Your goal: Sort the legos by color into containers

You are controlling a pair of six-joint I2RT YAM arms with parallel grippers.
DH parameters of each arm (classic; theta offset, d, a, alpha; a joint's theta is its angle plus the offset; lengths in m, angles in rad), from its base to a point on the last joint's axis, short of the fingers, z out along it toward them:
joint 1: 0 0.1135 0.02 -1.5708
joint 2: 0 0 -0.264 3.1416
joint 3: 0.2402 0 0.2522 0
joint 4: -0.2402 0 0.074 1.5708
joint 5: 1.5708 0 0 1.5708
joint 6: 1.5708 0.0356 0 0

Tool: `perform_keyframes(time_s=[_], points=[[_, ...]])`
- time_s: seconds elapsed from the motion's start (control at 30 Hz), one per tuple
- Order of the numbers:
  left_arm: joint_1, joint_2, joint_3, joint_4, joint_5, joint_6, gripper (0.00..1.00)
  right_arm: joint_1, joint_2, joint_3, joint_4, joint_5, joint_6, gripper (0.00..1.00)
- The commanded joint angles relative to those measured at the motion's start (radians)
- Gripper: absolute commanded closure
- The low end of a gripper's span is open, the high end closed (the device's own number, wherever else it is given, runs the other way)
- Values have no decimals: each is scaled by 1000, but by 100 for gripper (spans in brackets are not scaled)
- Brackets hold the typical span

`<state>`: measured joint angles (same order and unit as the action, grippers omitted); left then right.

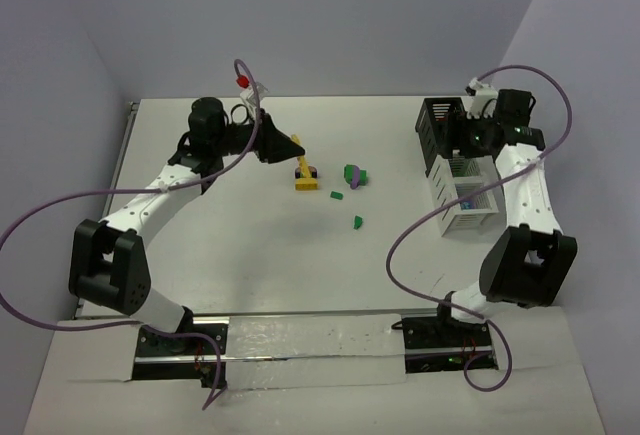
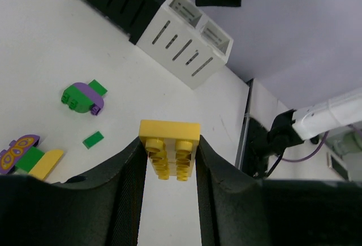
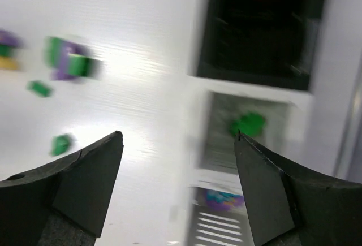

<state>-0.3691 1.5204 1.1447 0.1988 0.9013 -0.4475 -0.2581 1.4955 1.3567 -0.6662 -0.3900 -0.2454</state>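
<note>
My left gripper [image 1: 288,145] is shut on a yellow lego brick [image 2: 169,147], held above the table left of the loose legos. On the table lie a yellow and purple cluster [image 1: 307,177], a green and purple piece [image 1: 353,175] and two small green pieces [image 1: 336,194] [image 1: 357,222]. The container rack [image 1: 466,205] stands at the right, white with a black slatted end [image 1: 440,127]. My right gripper [image 3: 178,144] is open and empty, hovering over the rack's left edge. In the blurred right wrist view, one white compartment holds a green lego [image 3: 247,124] and the adjoining one holds a purple piece [image 3: 223,198].
The table's back edge meets the wall behind the rack. The right arm's purple cable [image 1: 420,225] loops over the table in front of the rack. The left wrist view also shows the rack [image 2: 186,39] and the right arm [image 2: 328,116].
</note>
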Motion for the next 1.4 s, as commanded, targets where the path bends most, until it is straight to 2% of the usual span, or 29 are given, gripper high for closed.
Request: perform_keyframes(time_s=[0.0, 0.17, 0.23, 0.33, 0.5, 0.7, 0.87, 1.1, 1.37], points=[[17, -6, -20, 184, -1, -245, 100, 199, -147, 95, -16, -210, 44, 15], [22, -3, -65, 298, -28, -443, 100, 490, -144, 142, 21, -229, 105, 17], [35, -2, -114, 422, -32, -588, 100, 573, -141, 136, 76, -210, 146, 18], [58, 3, -176, 547, -55, -806, 100, 640, -120, 133, 110, -198, 174, 19], [65, 10, -190, 570, -90, -908, 100, 722, -89, 150, 113, -189, 166, 20], [65, 26, -211, 604, -119, -999, 100, 789, -64, 179, 92, -192, 144, 19], [64, 54, -217, 625, -127, -1076, 100, 821, -42, 192, 103, -147, 147, 18], [52, 62, -218, 634, -137, -1111, 100, 833, -37, 194, 112, -46, 152, 17], [18, 152, -206, 771, -143, -1239, 100, 824, -38, 198, 109, 40, 151, 16]])
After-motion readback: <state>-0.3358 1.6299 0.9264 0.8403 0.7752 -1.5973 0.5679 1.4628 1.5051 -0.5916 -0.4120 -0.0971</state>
